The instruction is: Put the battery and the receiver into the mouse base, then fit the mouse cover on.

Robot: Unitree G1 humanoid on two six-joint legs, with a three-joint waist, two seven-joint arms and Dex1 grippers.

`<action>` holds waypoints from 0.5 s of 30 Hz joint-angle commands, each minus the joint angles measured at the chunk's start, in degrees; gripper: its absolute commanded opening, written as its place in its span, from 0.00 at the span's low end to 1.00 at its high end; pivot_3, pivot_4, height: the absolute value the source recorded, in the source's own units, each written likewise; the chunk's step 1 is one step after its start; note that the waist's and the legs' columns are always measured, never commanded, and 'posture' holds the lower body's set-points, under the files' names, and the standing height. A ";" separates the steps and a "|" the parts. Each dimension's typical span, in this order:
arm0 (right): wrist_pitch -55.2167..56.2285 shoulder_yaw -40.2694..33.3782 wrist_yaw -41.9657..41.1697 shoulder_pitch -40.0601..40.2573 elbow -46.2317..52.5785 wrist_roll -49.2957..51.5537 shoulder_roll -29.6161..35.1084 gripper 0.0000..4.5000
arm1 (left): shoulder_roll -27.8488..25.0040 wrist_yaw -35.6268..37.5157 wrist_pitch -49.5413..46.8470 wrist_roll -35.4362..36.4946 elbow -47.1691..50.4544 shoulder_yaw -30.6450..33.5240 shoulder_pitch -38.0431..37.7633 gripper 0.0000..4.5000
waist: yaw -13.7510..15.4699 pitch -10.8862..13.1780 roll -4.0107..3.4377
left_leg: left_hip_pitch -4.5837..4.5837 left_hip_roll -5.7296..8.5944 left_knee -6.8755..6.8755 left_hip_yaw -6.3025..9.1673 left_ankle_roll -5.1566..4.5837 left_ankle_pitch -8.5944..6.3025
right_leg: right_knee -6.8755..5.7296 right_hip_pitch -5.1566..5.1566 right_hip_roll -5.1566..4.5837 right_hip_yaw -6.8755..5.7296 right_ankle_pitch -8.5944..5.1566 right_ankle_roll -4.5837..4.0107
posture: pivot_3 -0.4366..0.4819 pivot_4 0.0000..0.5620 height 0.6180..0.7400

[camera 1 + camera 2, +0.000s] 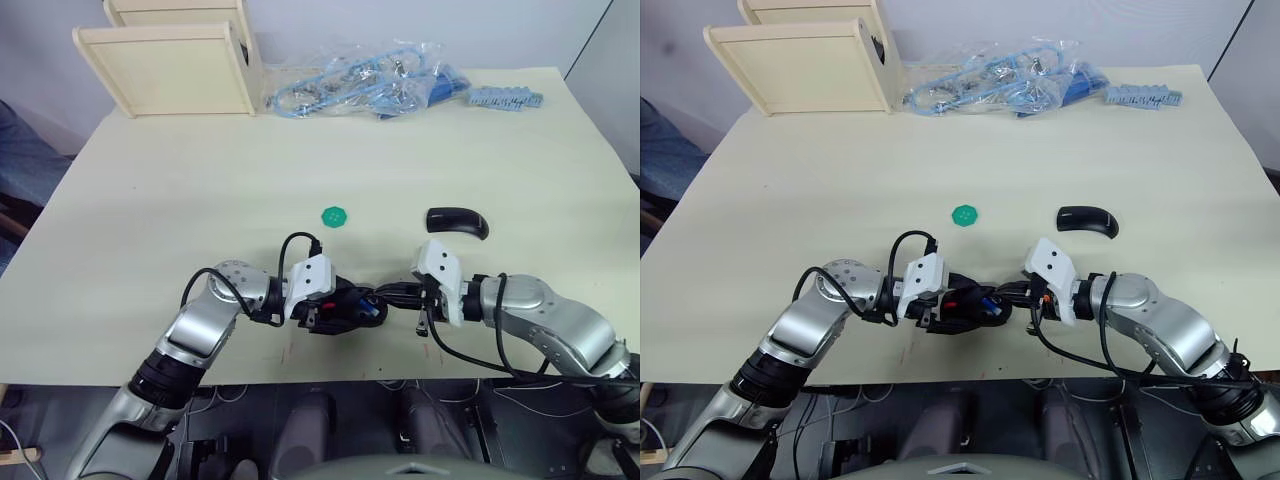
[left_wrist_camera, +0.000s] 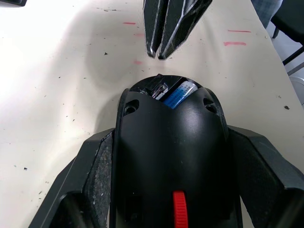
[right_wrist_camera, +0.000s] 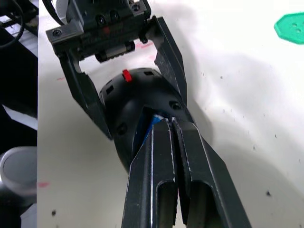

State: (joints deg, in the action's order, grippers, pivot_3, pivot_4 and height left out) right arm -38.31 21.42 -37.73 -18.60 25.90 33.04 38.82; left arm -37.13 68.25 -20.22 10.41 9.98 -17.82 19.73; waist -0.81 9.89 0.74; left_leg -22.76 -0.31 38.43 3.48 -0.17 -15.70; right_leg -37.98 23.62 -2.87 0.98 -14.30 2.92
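Black base (image 1: 345, 308) clamped in our left tool (image 1: 340, 310) near surface (image 1: 200, 200) front edge; battery (image 2: 179, 93) already seated inside. Our right tool (image 3: 168, 124), clenched, tips at compartment, likely pressing battery home. Receiver next, we judge. Cover (image 1: 457, 221) lies apart, far right; open room beyond.

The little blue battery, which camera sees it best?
The left wrist view: the small blue cylinder battery lies in plain sight inside the black oval mouse base. The right wrist view shows a blue sliver; the head views show a blue speck.
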 commanded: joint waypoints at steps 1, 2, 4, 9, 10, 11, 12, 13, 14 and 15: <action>0.87 -1.84 -0.86 0.10 0.86 -0.95 -1.38 0.02 | -0.36 -0.01 0.48 0.50 0.61 0.37 -0.21 0.66 | 0.00 0.00 0.00 | 0.00 0.00 0.00 0.00 0.00 0.00 | 0.00 0.00 0.00 0.00 0.00 0.00 | 0.48 0.27 1.00; 0.74 -1.94 -0.99 0.12 0.77 -1.25 -1.76 0.02 | -0.41 0.01 0.57 0.47 0.59 0.39 -0.26 0.66 | 0.00 0.00 0.00 | 0.00 0.00 0.00 0.00 0.00 0.00 | 0.00 0.00 0.00 0.00 0.00 0.00 | 0.48 0.27 1.00; 0.60 -2.08 -1.30 0.18 0.53 -1.93 -2.41 0.02 | -0.43 -0.02 0.58 0.48 0.63 0.43 -0.30 0.66 | 0.00 0.00 0.00 | 0.00 0.00 0.01 0.00 0.00 0.00 | -0.01 0.00 0.00 0.00 0.00 0.00 | 0.48 0.27 1.00; 0.37 -2.20 -1.90 0.15 0.02 -3.01 -3.73 0.02 | -0.41 -0.10 0.59 0.46 0.68 0.44 -0.34 0.66 | -0.01 0.00 0.00 | 0.00 0.00 0.02 0.00 0.00 0.00 | -0.02 0.00 0.00 0.00 0.00 0.00 | 0.48 0.27 1.00; 0.35 -2.10 -1.93 0.12 -0.13 -3.32 -4.03 0.02 | -0.43 -0.08 0.63 0.47 0.66 0.47 -0.37 0.66 | -0.01 0.00 0.00 | 0.00 0.00 0.02 0.00 0.00 0.00 | -0.02 0.00 0.00 0.00 0.00 0.00 | 0.48 0.27 1.00; 0.20 -2.13 -1.95 0.18 -0.28 -3.49 -4.36 0.02 | -0.45 -0.06 0.65 0.49 0.64 0.50 -0.37 0.66 | -0.01 0.00 0.00 | 0.00 0.00 0.02 0.00 0.00 0.00 | -0.02 0.00 0.00 0.00 0.00 0.00 | 0.48 0.27 1.00; 0.21 -2.10 -2.05 0.29 -0.43 -3.77 -4.55 0.02 | -0.47 -0.04 0.68 0.49 0.64 0.50 -0.38 0.66 | -0.01 0.00 0.00 | 0.00 0.00 0.02 0.00 0.00 0.00 | -0.03 0.00 0.00 0.00 0.00 0.00 | 0.48 0.27 1.00; 0.26 -2.06 -2.13 0.40 -0.60 -4.13 -4.66 0.02 | -0.48 -0.03 0.68 0.49 0.66 0.51 -0.39 0.66 | -0.01 0.00 0.00 | 0.00 0.00 0.02 0.00 0.00 0.00 | -0.03 0.00 0.00 0.00 0.00 0.00 | 0.48 0.27 1.00; 0.20 -2.08 -2.14 0.51 -0.73 -4.41 -4.81 0.02 | -0.48 -0.03 0.66 0.51 0.68 0.52 -0.38 0.66 | -0.01 0.00 0.00 | 0.00 0.00 0.02 0.00 0.01 0.00 | -0.03 0.00 0.00 0.00 0.00 0.00 | 0.48 0.27 1.00; 0.05 -2.14 -2.11 0.62 -0.81 -4.53 -4.98 0.02 | -0.48 -0.04 0.66 0.52 0.69 0.52 -0.38 0.66 | -0.01 0.00 0.00 | 0.01 0.00 0.02 0.00 0.00 0.00 | -0.03 0.00 0.00 0.00 0.01 0.00 | 0.48 0.27 1.00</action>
State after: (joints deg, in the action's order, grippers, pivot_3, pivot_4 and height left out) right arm -38.44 21.25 -39.53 -18.37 24.12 28.91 34.23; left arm -37.15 68.25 -20.09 10.38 9.98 -17.82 19.71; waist -0.83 9.89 0.74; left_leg -22.76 -0.30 38.46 3.48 -0.17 -15.69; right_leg -38.00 23.62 -2.87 0.98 -14.30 2.91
